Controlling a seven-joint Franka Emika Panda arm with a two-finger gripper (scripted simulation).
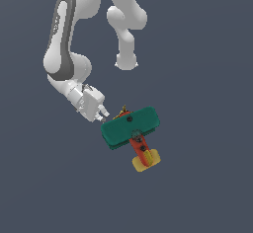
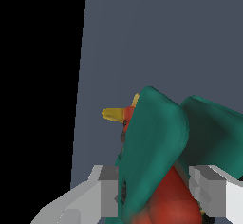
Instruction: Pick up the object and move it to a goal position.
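- In the wrist view the tool (image 2: 156,194) fills the near edge: two grey fingers (image 2: 108,190) stand part-open, right by the toy biplane (image 2: 156,142), with a teal wing and the red-orange body seen through the gap between them.
- The near finger pad appears against the wing's edge; the other finger appears just beside the body. Whether both pads press firmly, with the plane clasped between them, cannot be told.
- This view shows a yellow tail fin, sticking out sideways past the wing's far edge, and the two wings as separate curved sheets.
- The exterior view shows what the wrist camera cannot: the whole arm (image 1: 66,44) bending down to the tool (image 1: 102,113), which comes close to the plane (image 1: 131,127) at one end of its teal wing.
- There the plane is right by the fingertips, towards the exterior view's right.
- Its long axis, the red-orange body (image 1: 140,148), runs from the nose near the tool, slanting away to the yellow tail fins (image 1: 146,160), the end farthest from the tool.
- The wings cross that axis broadside.
- Behind everything lies a plain dark grey surface (image 1: 207,187); whether the plane touches it cannot be told.
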